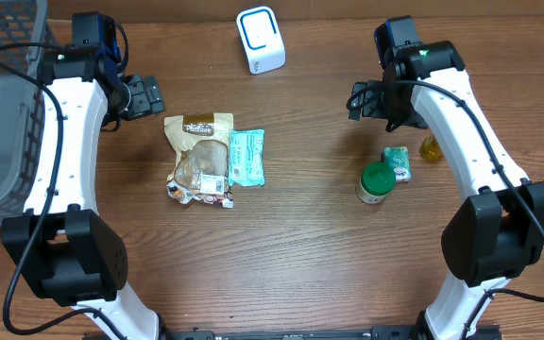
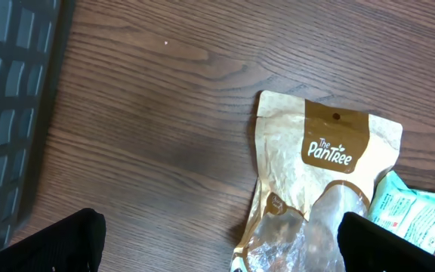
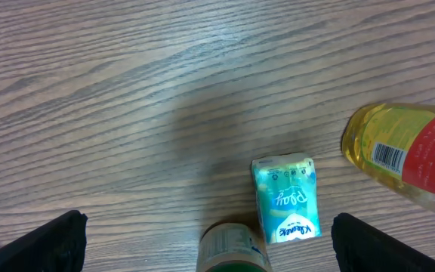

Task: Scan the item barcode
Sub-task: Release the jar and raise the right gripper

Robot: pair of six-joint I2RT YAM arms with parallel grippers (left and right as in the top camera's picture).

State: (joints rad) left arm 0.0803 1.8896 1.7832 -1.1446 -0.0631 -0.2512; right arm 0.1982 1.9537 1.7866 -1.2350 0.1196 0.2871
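Observation:
A white barcode scanner (image 1: 260,38) stands at the back centre of the table. A gold Pantree pouch (image 1: 199,156) lies flat with a teal packet (image 1: 246,156) against its right side. My left gripper (image 1: 144,94) hovers open just up and left of the pouch; in the left wrist view the pouch (image 2: 316,189) lies partly between the wide-apart fingers (image 2: 66,242), untouched. My right gripper (image 1: 362,99) is open above a green-lidded jar (image 1: 377,182), a small teal tissue pack (image 3: 285,196) and a yellow bottle (image 3: 406,151). Neither gripper holds anything.
A dark wire basket (image 1: 3,94) fills the far left edge, and its grid shows in the left wrist view (image 2: 6,113). Bare wood table (image 1: 300,255) runs across the front.

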